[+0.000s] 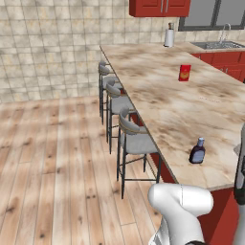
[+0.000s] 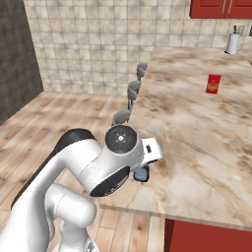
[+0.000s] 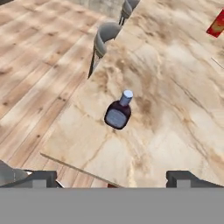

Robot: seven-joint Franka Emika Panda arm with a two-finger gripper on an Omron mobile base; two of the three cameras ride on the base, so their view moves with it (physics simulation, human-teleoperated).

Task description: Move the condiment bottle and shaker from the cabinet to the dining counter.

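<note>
The condiment bottle (image 1: 197, 152), dark with a pale blue-grey cap, stands upright on the dining counter (image 1: 162, 95) close to its near edge. In the hand view the condiment bottle (image 3: 118, 113) stands apart from my gripper (image 3: 113, 178), whose open jaws hold nothing. In the right base view the arm covers most of the condiment bottle (image 2: 141, 173) on the dining counter (image 2: 197, 142). The red cabinet (image 1: 160, 7) hangs on the far wall, and the cabinet (image 2: 221, 8) has silver handles. The shaker is out of view.
A small red box (image 1: 184, 72) stands mid-counter, with a paper-towel roll (image 1: 169, 37) at the far end. Several grey stools (image 1: 131, 136) line the counter's left side over a wooden floor. A sink (image 1: 217, 45) sits in the far worktop.
</note>
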